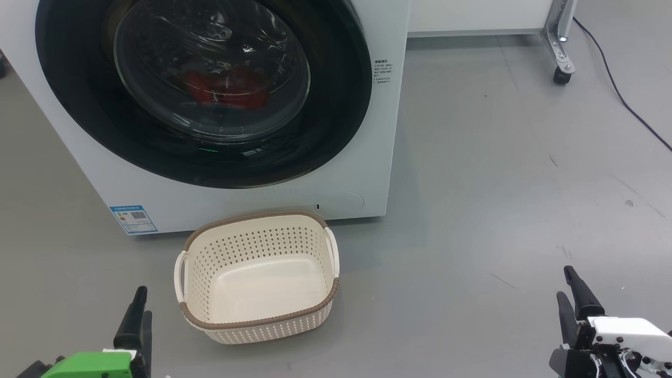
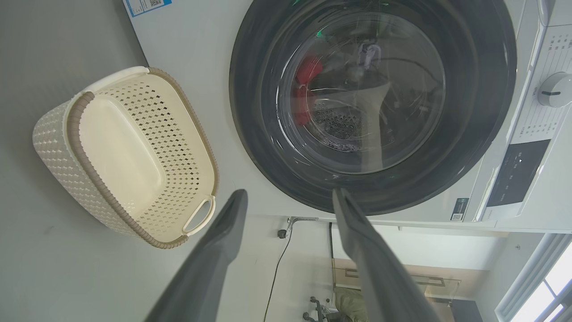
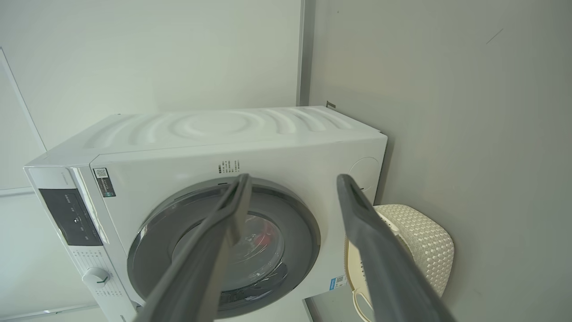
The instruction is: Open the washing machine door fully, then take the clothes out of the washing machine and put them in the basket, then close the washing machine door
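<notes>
The white washing machine (image 1: pixel 386 136) stands at the upper left with its round glossy black door (image 1: pixel 336 105) shut. Red clothes (image 1: pixel 226 89) lie inside, behind the glass bowl window. On the floor just in front sits the cream basket (image 1: pixel 262 332), with nothing in it. My left gripper (image 1: pixel 145 302) rests low at the left, beside the basket, and my right gripper (image 1: pixel 565 281) low at the far right. The left wrist view has my left gripper (image 2: pixel 289 192) open and holding nothing, facing the door (image 2: pixel 250 112), clothes (image 2: pixel 307 74) and basket (image 2: pixel 53 147). Likewise my right gripper (image 3: pixel 293 176) is open before the door (image 3: pixel 295 223).
A metal frame leg with a black caster (image 1: pixel 562 76) stands at the back right, and a dark cable (image 1: pixel 619 97) runs across the grey floor (image 1: pixel 499 184) there. The machine's dial (image 2: pixel 554 89) and dark display (image 2: pixel 514 172) sit beside the door.
</notes>
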Available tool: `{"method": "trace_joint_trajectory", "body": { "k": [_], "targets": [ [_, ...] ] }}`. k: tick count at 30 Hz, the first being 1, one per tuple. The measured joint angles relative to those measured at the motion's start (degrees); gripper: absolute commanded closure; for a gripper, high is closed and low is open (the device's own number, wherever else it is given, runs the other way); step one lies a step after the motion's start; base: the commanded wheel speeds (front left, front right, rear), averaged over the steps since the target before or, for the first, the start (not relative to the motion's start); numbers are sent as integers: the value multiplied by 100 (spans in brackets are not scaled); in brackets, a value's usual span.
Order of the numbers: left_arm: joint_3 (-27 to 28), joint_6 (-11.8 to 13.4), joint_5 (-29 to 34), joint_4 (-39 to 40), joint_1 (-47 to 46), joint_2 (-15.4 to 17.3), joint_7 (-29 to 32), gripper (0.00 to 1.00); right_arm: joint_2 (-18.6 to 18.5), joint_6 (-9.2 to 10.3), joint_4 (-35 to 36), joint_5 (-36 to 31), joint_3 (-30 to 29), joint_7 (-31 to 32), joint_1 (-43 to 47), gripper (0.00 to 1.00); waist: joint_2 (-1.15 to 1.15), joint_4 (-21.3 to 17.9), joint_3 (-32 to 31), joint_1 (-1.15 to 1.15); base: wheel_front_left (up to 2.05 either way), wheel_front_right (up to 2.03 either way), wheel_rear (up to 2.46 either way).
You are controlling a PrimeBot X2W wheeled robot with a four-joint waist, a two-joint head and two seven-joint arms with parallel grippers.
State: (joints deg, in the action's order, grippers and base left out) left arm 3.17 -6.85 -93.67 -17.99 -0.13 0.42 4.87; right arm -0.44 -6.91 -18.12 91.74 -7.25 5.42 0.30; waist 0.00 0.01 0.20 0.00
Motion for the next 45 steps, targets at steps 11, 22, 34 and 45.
{"method": "trace_joint_trajectory", "body": {
  "k": [11, 22, 34, 45],
  "targets": [
    [-181, -1, 320, 134, -17, 3, -222, 0, -73, 0, 146, -345, 104, -172, 0, 0, 0, 9, 15, 0, 0, 0, 0],
    [-446, -1, 1094, 215, -101, 190, -469, 0, -348, -1, 248, -1154, 305, -482, -1, 0, 0, 18, 28, 1, 0, 0, 0],
    [-809, 241, 2574, 313, -143, 457, -700, 0, -816, 160, 377, -2894, 803, -767, -10, 0, 0, 24, 15, 0, 0, 0, 0],
    [-1107, 557, 3768, 430, -169, 517, -918, 0, -959, 411, 459, -4151, 1299, -969, -11, 0, 0, 32, 6, 0, 0, 0, 0]
  ]
}}
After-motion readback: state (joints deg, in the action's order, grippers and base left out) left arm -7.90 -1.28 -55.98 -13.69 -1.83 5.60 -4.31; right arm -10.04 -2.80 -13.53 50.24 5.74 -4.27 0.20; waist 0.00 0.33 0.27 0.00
